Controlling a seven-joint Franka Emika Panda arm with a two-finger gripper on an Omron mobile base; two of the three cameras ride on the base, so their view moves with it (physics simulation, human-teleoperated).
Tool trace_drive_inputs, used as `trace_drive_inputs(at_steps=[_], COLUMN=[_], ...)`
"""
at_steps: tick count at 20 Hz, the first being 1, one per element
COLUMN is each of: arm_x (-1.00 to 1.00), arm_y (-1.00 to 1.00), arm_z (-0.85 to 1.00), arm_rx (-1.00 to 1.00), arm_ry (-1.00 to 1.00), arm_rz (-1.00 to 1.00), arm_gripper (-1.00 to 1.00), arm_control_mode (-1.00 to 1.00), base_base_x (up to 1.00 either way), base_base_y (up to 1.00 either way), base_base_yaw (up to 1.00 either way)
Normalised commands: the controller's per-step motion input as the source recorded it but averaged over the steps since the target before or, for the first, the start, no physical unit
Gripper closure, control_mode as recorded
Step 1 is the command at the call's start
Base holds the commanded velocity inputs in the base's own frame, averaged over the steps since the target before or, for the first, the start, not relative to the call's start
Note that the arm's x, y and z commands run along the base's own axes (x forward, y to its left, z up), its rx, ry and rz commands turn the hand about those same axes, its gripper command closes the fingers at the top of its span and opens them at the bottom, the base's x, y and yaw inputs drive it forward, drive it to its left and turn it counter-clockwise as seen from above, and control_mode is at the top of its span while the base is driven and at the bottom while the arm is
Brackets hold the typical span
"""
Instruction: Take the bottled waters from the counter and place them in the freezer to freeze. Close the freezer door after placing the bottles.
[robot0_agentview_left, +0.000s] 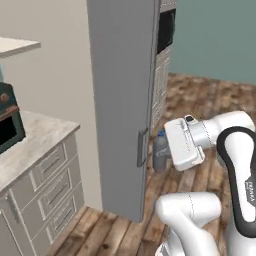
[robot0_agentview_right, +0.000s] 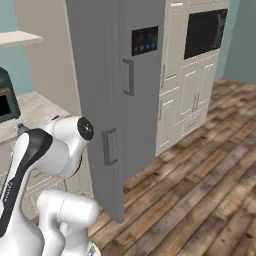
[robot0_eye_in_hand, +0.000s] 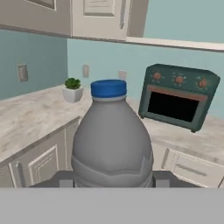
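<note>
My gripper (robot0_eye_in_hand: 112, 180) is shut on a grey translucent bottled water (robot0_eye_in_hand: 111, 135) with a blue cap, which stands upright between the fingertips. In the left base view the bottle (robot0_agentview_left: 160, 150) hangs in the air over the wooden floor. It sits in my gripper (robot0_agentview_left: 165, 152), just right of the open freezer door's (robot0_agentview_left: 120, 100) edge and handle. The door (robot0_agentview_right: 95, 90) stands swung out and hides the freezer's inside. The beige counter (robot0_agentview_left: 35, 137) lies to the left. What looks like the held bottle's cap (robot0_agentview_right: 21, 128) peeks up over my arm.
A dark green toaster oven (robot0_eye_in_hand: 179, 96) and a small potted plant (robot0_eye_in_hand: 72, 89) stand on the counter (robot0_eye_in_hand: 30, 116). The fridge door with the dark display panel (robot0_agentview_right: 145, 41) is closed. Cream cabinets with a wall oven (robot0_agentview_right: 202, 32) stand further right, with wooden floor (robot0_agentview_right: 200, 190) in front.
</note>
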Motion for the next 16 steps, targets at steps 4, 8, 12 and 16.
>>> trace_drive_inputs(at_steps=[4, 8, 12, 16], arm_x=[0.0, 0.0, 0.0, 0.0], arm_y=[0.0, 0.0, 0.0, 0.0], arm_z=[0.0, 0.0, 0.0, 0.0], arm_rx=[0.0, 0.0, 0.0, 0.0], arm_ry=[0.0, 0.0, 0.0, 0.0], arm_rz=[0.0, 0.0, 0.0, 0.0], arm_gripper=[1.0, 1.0, 1.0, 1.0], arm_control_mode=[1.0, 1.0, 1.0, 1.0], base_base_x=[0.18, 0.26, 0.54, 0.96], base_base_y=[-1.0, -1.0, -1.0, -1.0], base_base_yaw=[-0.28, -0.07, 0.04, 0.16])
